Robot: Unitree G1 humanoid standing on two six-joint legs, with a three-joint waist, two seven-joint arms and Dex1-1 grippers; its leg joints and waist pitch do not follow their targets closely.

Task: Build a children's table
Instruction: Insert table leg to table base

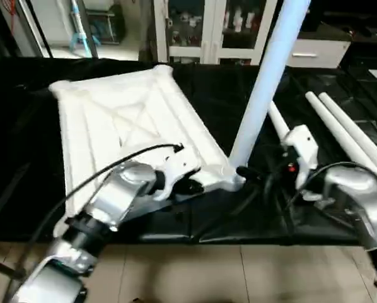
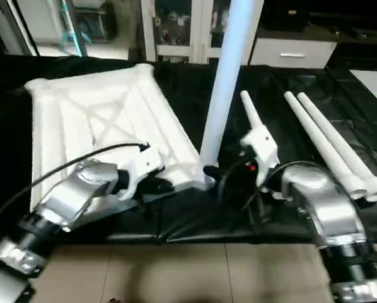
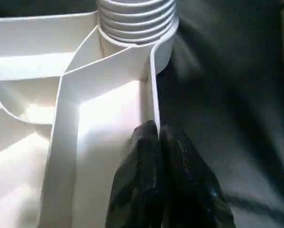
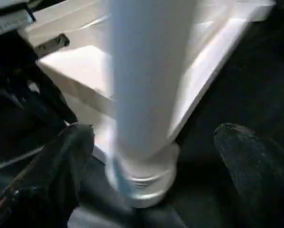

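Large work table w/ black wrinkled cloth cover fills mid-ground. Pale beige tiled floor in front, grout lines visible. Behind: white glass-door cabinet w/ bottles on shelves, white drawer unit w/ bar handle beside it, light-blue mop-like stand far back by pale wall.

One tabletop, four legs, two grippers.

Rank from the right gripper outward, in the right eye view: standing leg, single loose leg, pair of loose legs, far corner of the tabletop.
From the right gripper:
1. Standing leg, upright in the tabletop's near corner socket, right beside the gripper.
2. Single loose leg, lying just behind the gripper.
3. Pair of loose legs, off to the right.
4. Far corner of the tabletop, far left.
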